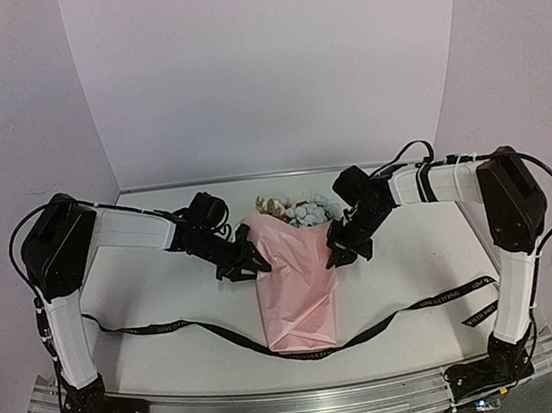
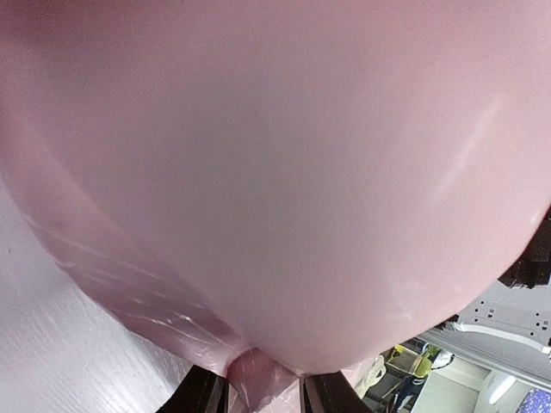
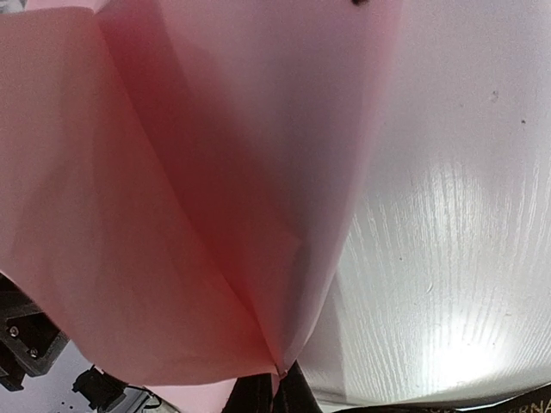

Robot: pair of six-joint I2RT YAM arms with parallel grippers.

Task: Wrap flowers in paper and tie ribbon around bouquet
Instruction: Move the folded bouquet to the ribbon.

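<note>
Stage: wrapping was in hand. The paper (image 1: 298, 300) lay folded over the flowers (image 1: 297, 209) as a loose cone at the middle of the surface (image 1: 156, 292), narrow end toward the arm bases. Tying had not begun.
Flowers: blooms showed only at the far, open end of the cone. The stems were hidden under the wrap.
Ribbon: the ribbon (image 1: 170, 327) lay flat across the surface and passed beneath the cone's narrow end. Both tails ran free to either side, and neither arm touched it.
Left end effector: the left end effector (image 1: 248, 263) sat at the cone's left edge near the blooms. Its wrist view showed a crumpled tuck of paper between the fingers (image 2: 202, 394), so it was judged clenched on the paper.
Right end effector: the right end effector (image 1: 347, 248) sat at the opposite edge. Its fingertips (image 3: 258, 396) were pressed together with a paper corner running into them, so it was judged gripping the paper.
Handling advised: draw one flap across the stems and lay the other over it, keeping both pulls low and even so the thin sheet creases rather than tears.
Alignment: keep the narrow end over the ribbon — a sideways drag would carry the cone off it and complicate the tie.
Risk: letting go of either edge early would likely let the fold spring open.
</note>
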